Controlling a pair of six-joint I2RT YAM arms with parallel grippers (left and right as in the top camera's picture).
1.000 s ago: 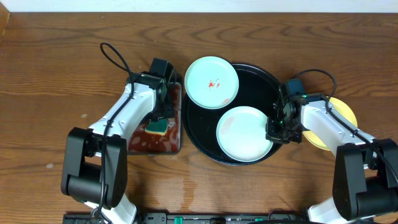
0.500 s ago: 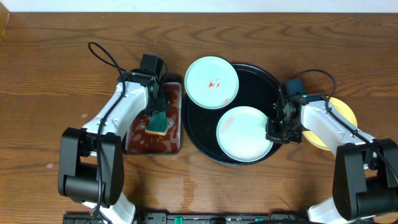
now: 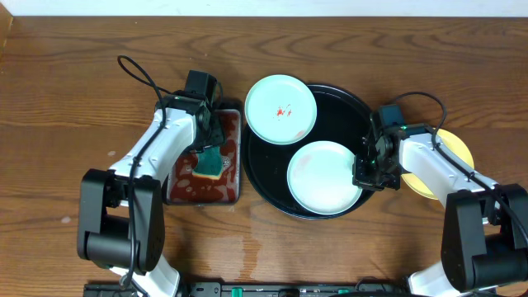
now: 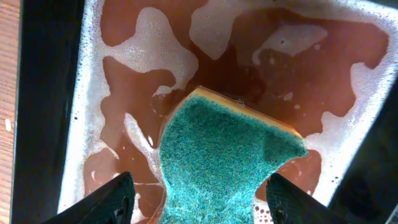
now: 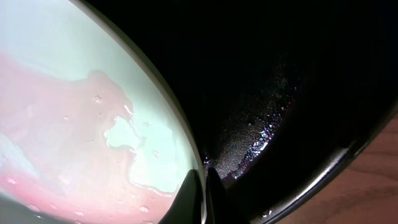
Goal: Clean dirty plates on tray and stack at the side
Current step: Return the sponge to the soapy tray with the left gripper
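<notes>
The black tray (image 3: 346, 111) sits mid-table. One mint-blue plate (image 3: 280, 109) with a red smear rests on the tray's upper-left rim. A second mint-blue plate (image 3: 323, 177) lies in the tray under a pinkish wet film. My right gripper (image 3: 361, 175) is shut on that plate's right rim; the right wrist view shows the fingers (image 5: 202, 180) pinching the plate (image 5: 74, 93) edge above the tray (image 5: 280, 74). The yellow plate (image 3: 456, 147) lies on the table at the right, partly hidden by the right arm. My left gripper (image 4: 200, 180) is open, straddling a green sponge (image 4: 217, 155).
A small rectangular tray (image 3: 186, 188) of reddish foamy water (image 4: 249, 62) stands left of the black tray, holding the sponge (image 3: 210, 163). Bare wooden table (image 3: 74, 99) lies on the far left and along the front edge. A cable (image 3: 136, 70) loops behind the left arm.
The left arm has shifted a little to the left and back over the small tray, with the sponge still in the water. The right arm and the plates have not moved.
</notes>
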